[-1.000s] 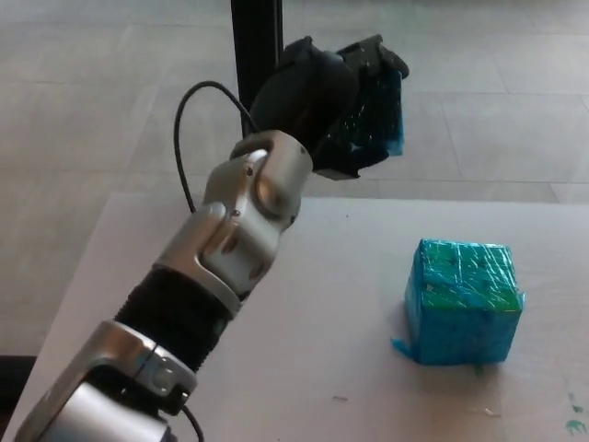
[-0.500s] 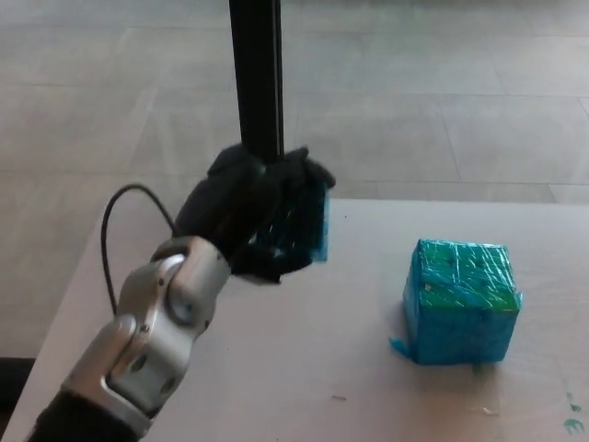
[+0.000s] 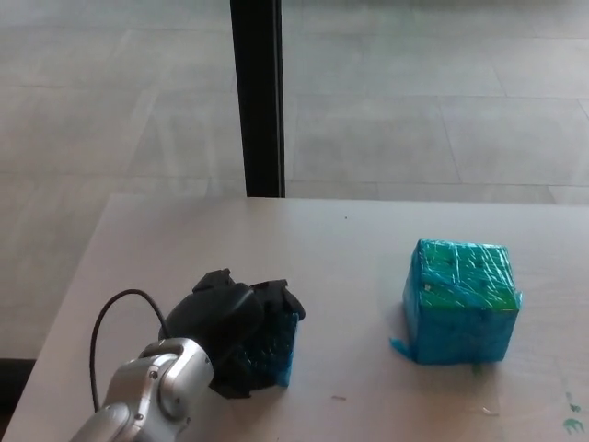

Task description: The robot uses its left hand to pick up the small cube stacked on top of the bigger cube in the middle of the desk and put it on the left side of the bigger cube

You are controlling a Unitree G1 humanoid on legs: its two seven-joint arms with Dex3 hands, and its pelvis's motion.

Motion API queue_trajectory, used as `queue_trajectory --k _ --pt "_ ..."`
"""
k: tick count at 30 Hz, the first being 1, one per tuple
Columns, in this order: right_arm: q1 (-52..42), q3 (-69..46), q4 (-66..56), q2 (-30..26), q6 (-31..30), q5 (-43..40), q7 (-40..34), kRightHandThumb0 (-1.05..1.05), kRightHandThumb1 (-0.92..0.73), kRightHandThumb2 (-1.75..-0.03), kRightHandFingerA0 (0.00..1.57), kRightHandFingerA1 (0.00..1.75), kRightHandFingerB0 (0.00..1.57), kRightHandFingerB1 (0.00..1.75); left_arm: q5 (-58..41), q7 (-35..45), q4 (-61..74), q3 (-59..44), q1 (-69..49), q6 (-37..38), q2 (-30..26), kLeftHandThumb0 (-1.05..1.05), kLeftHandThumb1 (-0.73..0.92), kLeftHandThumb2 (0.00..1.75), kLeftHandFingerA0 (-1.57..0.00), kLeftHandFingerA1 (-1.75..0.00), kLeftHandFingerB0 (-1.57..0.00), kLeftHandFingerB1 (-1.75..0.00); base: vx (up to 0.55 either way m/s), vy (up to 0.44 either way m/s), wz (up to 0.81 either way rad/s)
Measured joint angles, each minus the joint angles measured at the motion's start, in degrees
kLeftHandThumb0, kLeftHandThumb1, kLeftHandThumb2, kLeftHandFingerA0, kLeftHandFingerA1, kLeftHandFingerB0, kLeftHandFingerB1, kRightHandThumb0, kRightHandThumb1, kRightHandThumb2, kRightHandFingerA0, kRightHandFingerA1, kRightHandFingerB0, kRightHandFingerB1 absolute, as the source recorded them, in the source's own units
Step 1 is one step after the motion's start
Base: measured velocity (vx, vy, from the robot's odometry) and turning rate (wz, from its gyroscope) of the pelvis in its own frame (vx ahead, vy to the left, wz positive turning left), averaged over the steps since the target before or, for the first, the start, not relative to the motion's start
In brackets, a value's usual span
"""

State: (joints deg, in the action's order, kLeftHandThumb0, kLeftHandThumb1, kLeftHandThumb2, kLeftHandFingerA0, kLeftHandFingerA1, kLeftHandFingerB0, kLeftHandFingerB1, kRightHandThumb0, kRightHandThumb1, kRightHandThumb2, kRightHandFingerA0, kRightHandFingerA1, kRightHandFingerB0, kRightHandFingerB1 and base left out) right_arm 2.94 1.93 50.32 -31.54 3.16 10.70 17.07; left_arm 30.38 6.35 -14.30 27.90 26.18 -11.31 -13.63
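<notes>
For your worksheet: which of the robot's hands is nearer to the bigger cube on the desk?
Left. The left hand, closed around the small cube, is low over the desk, apart from the bigger cube on its left side. The right hand is not in view.

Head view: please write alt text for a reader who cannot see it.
The robot's left hand holds a small cube low on the desk, left of the bigger cube and apart from it. A black post stands behind the desk.
</notes>
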Motion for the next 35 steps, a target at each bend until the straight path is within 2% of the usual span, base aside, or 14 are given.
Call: queue_trajectory --k 1,2,3,5,8,22,23,24,25,27,28,30,31,35 --pt "-0.04 0.00 -0.18 0.00 0.02 0.01 0.00 -0.56 -0.36 -0.82 0.86 0.89 0.70 0.69 0.07 0.49 -0.01 0.20 0.19 -0.33 -0.02 -0.22 0.75 0.75 -0.70 -1.37 -0.80 -0.87 0.00 0.000 0.00" --pt "-0.04 0.01 -0.33 0.00 0.05 0.01 0.00 -0.57 -0.36 -0.82 0.83 0.88 0.70 0.69 0.14 0.91 -0.01 0.36 0.40 -0.63 -0.02 -0.25 0.72 0.67 -0.56 -0.93 -0.75 -0.67 0.00 0.000 0.00" --pt "-0.04 0.01 -0.28 0.00 0.11 0.01 0.01 -0.55 -0.28 -0.93 0.83 0.88 0.67 0.74 0.20 1.42 0.00 0.66 0.68 -1.01 -0.04 -0.32 0.70 0.61 -0.17 -0.66 -0.33 -0.44 0.00 0.000 0.00" --pt "-0.04 0.01 -0.22 0.00 0.20 0.00 0.01 -0.54 -0.28 -0.94 0.84 0.88 0.68 0.74 0.52 2.82 0.14 1.58 1.40 -2.13 -0.21 -0.44 0.51 0.55 0.00 -0.30 -0.01 -0.27 0.00 0.000 0.00" --pt "-0.04 0.00 -0.19 0.01 0.29 0.00 0.01 -0.53 -0.35 -0.81 0.85 0.85 0.72 0.66 1.05 5.11 0.47 3.14 2.20 -3.93 -0.29 -0.88 0.42 0.56 0.00 0.00 0.00 0.00 0.00 0.000 0.00" --pt "-0.11 -0.18 0.97 0.07 1.12 -0.12 0.02 -0.54 -0.27 -0.91 0.87 0.88 0.68 0.73 1.31 16.56 5.19 4.25 4.77 -12.93 -2.76 -0.97 0.57 0.58 0.00 0.00 0.00 0.00 0.00 0.000 0.00" --pt "-0.12 -0.18 0.98 0.07 1.21 -0.13 0.02 -0.54 -0.34 -0.79 0.89 0.86 0.73 0.65 1.08 17.15 6.24 3.24 4.69 -13.26 -3.29 -0.99 0.55 0.95 0.00 -0.10 0.00 0.00 0.00 0.000 0.00" --pt "-0.13 -0.18 1.01 0.07 1.33 -0.13 0.01 -0.53 -0.26 -0.91 0.87 0.89 0.68 0.73 0.86 17.56 7.49 1.97 4.56 -13.45 -3.94 -0.94 0.57 0.61 0.00 0.00 0.00 0.00 0.00 0.000 0.00" --pt "-0.20 -0.18 1.09 0.07 1.45 -0.12 0.01 -0.55 -0.33 -0.80 0.88 0.87 0.71 0.66 0.64 17.92 9.58 0.10 4.38 -13.69 -4.82 -0.97 0.53 0.96 0.00 -0.13 0.00 0.00 0.00 0.000 0.00" --pt "-0.22 -0.18 1.10 0.07 1.56 -0.12 0.02 -0.54 -0.26 -0.90 0.86 0.88 0.68 0.73 0.17 18.37 13.78 -3.37 3.70 -14.06 -6.16 -0.93 0.49 0.98 0.00 -0.28 0.00 0.00 0.00 0.000 0.00" --pt "-0.21 -0.19 1.09 0.07 1.60 -0.12 0.03 -0.55 -0.31 -0.95 0.84 0.88 0.68 0.74 -0.10 18.47 15.58 -5.06 3.18 -14.10 -6.71 -1.03 0.63 0.60 0.00 -0.23 0.00 0.00 0.00 0.000 0.00" --pt "-0.21 -0.19 1.10 0.07 1.69 -0.11 0.03 -0.55 -0.36 -0.77 0.87 0.86 0.72 0.65 -0.65 18.47 17.96 -8.26 2.13 -13.95 -7.71 -1.05 0.64 0.60 0.00 -0.19 0.00 0.00 0.00 0.000 0.00" --pt "-0.20 -0.19 1.09 0.06 1.72 -0.09 0.03 -0.55 -0.35 -0.77 0.90 0.87 0.72 0.65 -1.29 18.50 19.59 -10.73 1.27 -13.95 -8.61 -0.93 0.49 0.98 0.00 -0.22 0.00 0.00 0.00 0.000 0.00" --pt "-0.17 -0.18 1.08 0.07 1.74 -0.04 0.04 -0.55 -0.35 -0.77 0.89 0.87 0.72 0.65 -2.62 18.56 23.66 -17.83 -1.54 -13.94 -10.71 -0.98 0.55 0.95 0.00 -0.23 0.00 0.00 0.00 0.000 0.00"
